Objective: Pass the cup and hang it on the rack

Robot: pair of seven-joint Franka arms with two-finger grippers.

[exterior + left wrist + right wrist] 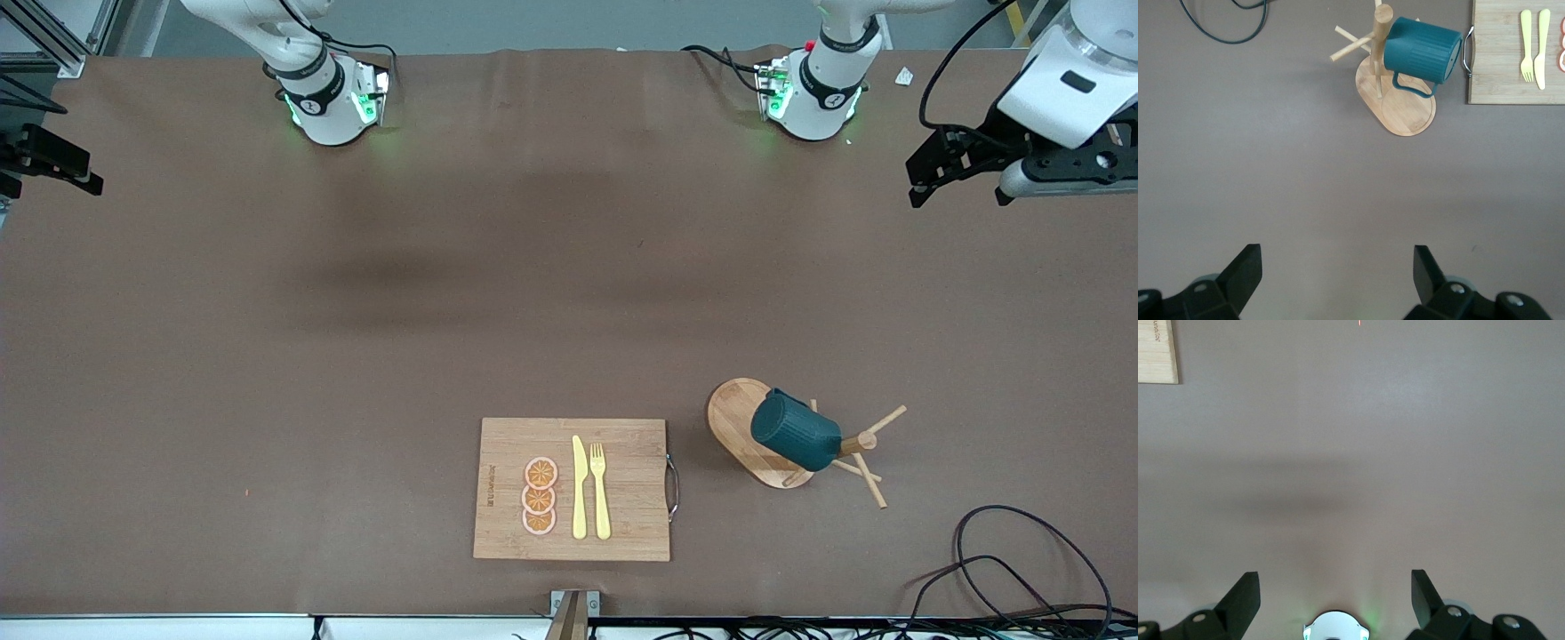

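The dark teal cup (796, 433) hangs tilted with its mouth over a peg of the light wooden rack (738, 418), which stands toward the left arm's end of the table, near the front camera. The left wrist view shows the cup (1421, 50) on the rack (1405, 113) too. My left gripper (960, 197) is open and empty, up in the air over the table edge beside the left arm's base, well apart from the rack; its jaws (1338, 273) stand wide. My right gripper (49, 182) is open and empty at the right arm's end of the table, with only bare table under it (1336, 593).
A wooden cutting board (569, 489) with a metal handle lies beside the rack, carrying orange slices (540, 496), a yellow knife (579, 487) and fork (601, 489). Black cables (1022, 569) loop at the table's near corner by the rack.
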